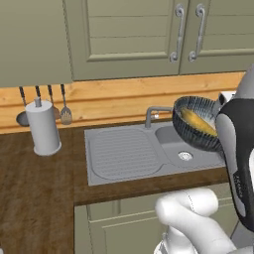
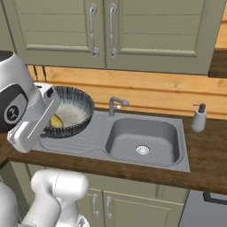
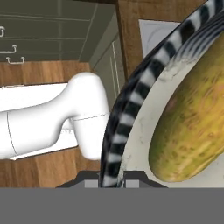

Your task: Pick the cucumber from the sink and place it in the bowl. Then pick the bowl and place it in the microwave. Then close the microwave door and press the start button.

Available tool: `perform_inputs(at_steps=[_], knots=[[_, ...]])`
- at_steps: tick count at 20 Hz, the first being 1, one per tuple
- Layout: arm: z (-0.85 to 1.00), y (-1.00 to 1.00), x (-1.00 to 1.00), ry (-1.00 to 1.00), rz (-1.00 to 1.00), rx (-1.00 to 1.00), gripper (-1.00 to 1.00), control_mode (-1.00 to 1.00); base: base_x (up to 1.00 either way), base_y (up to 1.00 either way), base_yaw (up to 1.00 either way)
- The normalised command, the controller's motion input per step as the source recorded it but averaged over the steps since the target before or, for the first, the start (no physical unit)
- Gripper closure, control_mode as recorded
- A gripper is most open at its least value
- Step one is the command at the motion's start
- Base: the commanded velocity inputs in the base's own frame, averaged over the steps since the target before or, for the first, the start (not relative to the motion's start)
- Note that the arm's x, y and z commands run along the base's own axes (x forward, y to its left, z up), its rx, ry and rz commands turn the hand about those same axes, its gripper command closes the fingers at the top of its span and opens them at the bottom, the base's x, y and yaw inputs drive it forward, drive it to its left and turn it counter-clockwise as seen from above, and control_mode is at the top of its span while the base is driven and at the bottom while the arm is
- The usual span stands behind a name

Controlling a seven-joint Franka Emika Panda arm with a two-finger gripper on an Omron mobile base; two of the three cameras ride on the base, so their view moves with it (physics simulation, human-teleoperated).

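Observation:
My gripper (image 3: 111,183) is shut on the rim of the dark ribbed bowl (image 1: 186,130) and holds it tilted in the air above the sink (image 1: 124,154). The yellow-orange cucumber (image 1: 198,121) lies inside the bowl. In the right base view the bowl (image 2: 77,106) hangs over the drainboard end of the sink (image 2: 142,133), with the cucumber (image 2: 56,120) low against its near wall. The hand view puts the striped bowl rim (image 3: 131,109) between my fingertips and the cucumber (image 3: 192,127) close by. The microwave and its door are out of view.
A curved faucet (image 1: 154,111) stands behind the basin, close to the bowl. A paper towel roll (image 1: 43,126) and hanging utensils (image 1: 64,111) are at the left. A soap dispenser (image 2: 199,117) stands right of the sink. Wall cabinets (image 2: 102,31) hang above.

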Motion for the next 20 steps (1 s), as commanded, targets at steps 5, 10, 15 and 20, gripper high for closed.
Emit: perform_inputs(at_steps=[5, 10, 15, 20], knots=[[0.00, 0.00, 0.00, 0.00, 0.00, 0.00, 1.00, 1.00, -0.57, -0.17, -0.03], [0.00, 0.00, 0.00, 0.00, 0.00, 0.00, 1.00, 1.00, -0.03, -0.34, -0.49], [0.00, 0.00, 0.00, 0.00, 0.00, 0.00, 1.00, 1.00, 0.00, -0.20, -0.84], [0.00, 0.00, 0.00, 0.00, 0.00, 0.00, 1.00, 1.00, 0.00, 0.00, -1.00]])
